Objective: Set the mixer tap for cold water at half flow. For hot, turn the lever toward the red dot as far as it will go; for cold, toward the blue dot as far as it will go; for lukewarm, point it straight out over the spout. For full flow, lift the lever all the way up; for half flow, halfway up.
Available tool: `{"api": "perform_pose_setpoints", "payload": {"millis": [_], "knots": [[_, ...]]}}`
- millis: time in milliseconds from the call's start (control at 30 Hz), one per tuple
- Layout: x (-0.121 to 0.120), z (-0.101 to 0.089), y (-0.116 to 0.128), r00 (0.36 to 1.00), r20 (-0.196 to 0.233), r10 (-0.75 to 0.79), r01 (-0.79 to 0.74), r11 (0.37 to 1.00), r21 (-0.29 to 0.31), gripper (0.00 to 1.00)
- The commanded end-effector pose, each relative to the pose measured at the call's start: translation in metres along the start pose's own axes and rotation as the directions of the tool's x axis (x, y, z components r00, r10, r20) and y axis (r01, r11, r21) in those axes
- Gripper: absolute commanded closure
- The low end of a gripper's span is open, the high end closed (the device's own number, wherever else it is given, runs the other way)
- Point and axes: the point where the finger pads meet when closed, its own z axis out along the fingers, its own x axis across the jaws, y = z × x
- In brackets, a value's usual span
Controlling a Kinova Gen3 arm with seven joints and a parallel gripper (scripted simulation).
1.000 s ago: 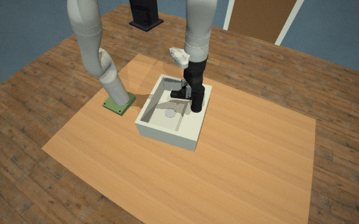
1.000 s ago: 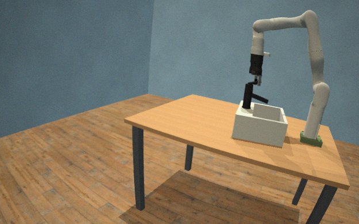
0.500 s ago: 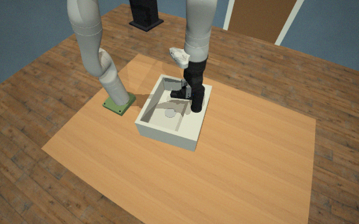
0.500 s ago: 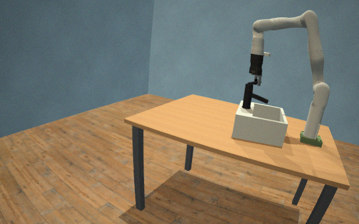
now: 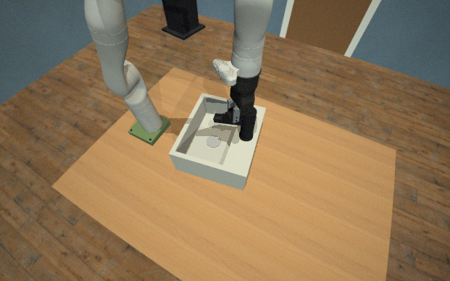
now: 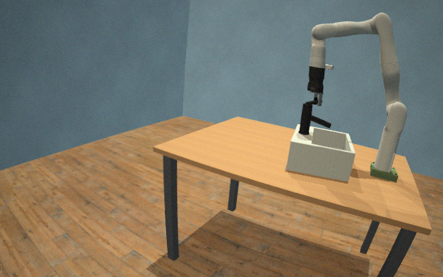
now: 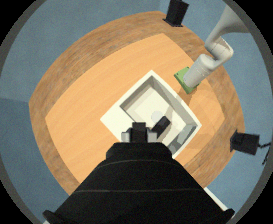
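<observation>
A black mixer tap stands on the rim of a white sink basin, and its spout reaches out over the basin. The tap's black lever sits on top of the tap body. My gripper comes straight down from above and is shut on the lever's end. In the top view the gripper and my black wrist cover the lever, and the tap body stands on the basin's right rim. I cannot see the red and blue dots. In the wrist view the gripper's body hides the lever, and the basin lies below.
The basin has a round drain. My arm's green base is bolted to the table left of the basin. A brown door is in the far wall and a black stand is on the floor.
</observation>
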Motion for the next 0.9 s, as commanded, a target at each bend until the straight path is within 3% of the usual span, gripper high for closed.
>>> {"api": "perform_pose_setpoints", "payload": {"millis": [0,700,733,867], "knots": [[-0.0001,-0.0057,0.0026,1.0,0.007,-0.001,0.001,1.0,-0.012,1.0],[-0.0001,-0.0057,0.0026,1.0,0.007,-0.001,0.001,1.0,-0.012,1.0],[-0.0001,-0.0057,0.0026,1.0,0.007,-0.001,0.001,1.0,-0.012,0.0],[-0.0001,-0.0057,0.0026,1.0,0.007,-0.001,0.001,1.0,-0.012,0.0]]}}
